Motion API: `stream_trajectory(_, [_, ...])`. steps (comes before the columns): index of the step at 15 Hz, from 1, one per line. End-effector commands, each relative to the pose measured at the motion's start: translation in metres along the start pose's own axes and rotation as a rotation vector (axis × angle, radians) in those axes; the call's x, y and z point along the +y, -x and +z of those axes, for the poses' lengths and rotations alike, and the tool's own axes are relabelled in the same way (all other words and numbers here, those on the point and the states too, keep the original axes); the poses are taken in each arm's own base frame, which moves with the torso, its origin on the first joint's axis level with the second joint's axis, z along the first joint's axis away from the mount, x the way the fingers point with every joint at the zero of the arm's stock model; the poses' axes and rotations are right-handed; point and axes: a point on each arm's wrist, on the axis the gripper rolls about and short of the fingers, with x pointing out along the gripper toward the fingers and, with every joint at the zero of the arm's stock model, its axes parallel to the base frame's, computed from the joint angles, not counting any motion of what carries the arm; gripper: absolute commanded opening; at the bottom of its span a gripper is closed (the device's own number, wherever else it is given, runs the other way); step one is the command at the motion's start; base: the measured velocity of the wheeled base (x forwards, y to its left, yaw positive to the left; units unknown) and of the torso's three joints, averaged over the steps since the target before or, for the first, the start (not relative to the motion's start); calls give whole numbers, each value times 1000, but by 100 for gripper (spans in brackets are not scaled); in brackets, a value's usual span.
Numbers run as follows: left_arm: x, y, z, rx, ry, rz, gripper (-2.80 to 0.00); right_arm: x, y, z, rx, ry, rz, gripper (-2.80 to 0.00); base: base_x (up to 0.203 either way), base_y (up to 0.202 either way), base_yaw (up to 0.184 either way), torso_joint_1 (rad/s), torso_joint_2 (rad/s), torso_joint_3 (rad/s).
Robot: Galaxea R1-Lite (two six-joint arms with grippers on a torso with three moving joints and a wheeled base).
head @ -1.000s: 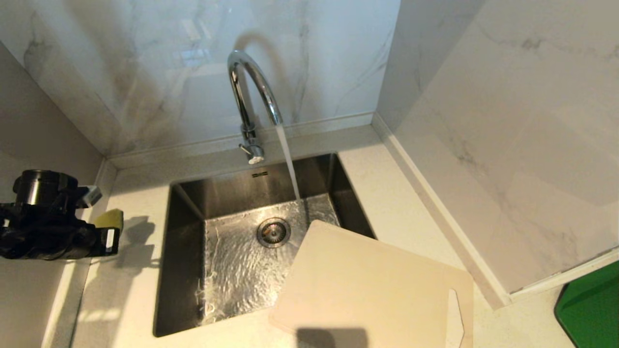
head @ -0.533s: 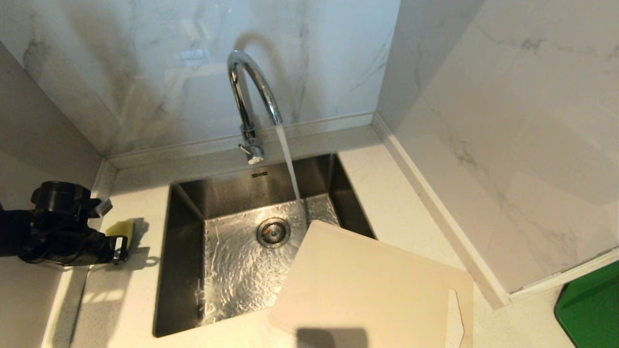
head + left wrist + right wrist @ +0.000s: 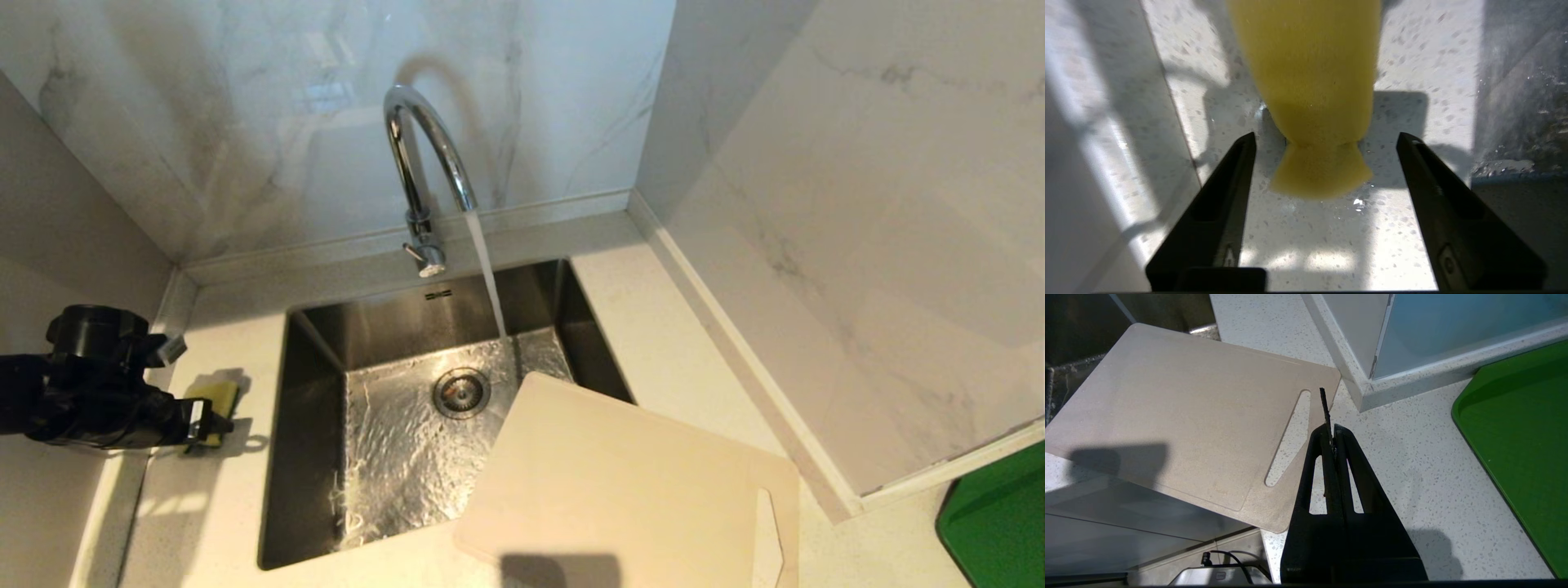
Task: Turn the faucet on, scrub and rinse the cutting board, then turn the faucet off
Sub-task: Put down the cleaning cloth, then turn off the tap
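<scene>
Water runs from the chrome faucet (image 3: 424, 155) into the sink (image 3: 314, 425); its stubby lever (image 3: 430, 263) sits near the base. The beige cutting board (image 3: 629, 490) (image 3: 1180, 416) lies flat on the counter, one corner over the sink's front right. On the counter left of the sink, my left gripper (image 3: 204, 420) (image 3: 1327, 136) stands open. A yellow sponge (image 3: 215, 400) (image 3: 1310, 81) stands on the wet counter just ahead of its fingertips, touched by neither. My right gripper (image 3: 1331, 428) is shut, hanging above the counter beside the board's slot handle (image 3: 1288, 437).
Marble walls close in the counter at the back and right. A wall corner (image 3: 1363, 388) juts out just beyond the board. A green tray (image 3: 996, 523) (image 3: 1515, 437) lies at the far right. The drain (image 3: 461, 392) is in the sink's wet floor.
My left gripper came down to the counter with the sponge, then opened and let it go. The sponge now stands on its edge. The board and the water stream are unchanged.
</scene>
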Motion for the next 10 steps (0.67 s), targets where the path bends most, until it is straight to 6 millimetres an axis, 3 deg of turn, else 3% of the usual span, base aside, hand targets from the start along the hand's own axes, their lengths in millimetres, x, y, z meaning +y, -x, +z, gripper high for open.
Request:
stream_trajectory(1, [0, 29, 10, -70, 1, 0, 0, 0, 0, 0, -1, 0, 0, -280, 0, 0, 0, 0, 0, 0])
stream_trajectory(5, [-6, 100, 39, -259, -26, -80, 0, 0, 0, 0, -1, 0, 0, -280, 0, 0, 0, 0, 0, 0])
stream_trajectory(7, [-26, 135, 59, -360, -83, -167, 0, 0, 0, 0, -1, 0, -1, -280, 0, 0, 0, 0, 0, 0])
stream_trajectory(10, [-57, 158, 68, -364, -150, -274, 0, 0, 0, 0, -1, 0, 0, -280, 0, 0, 0, 0, 0, 0])
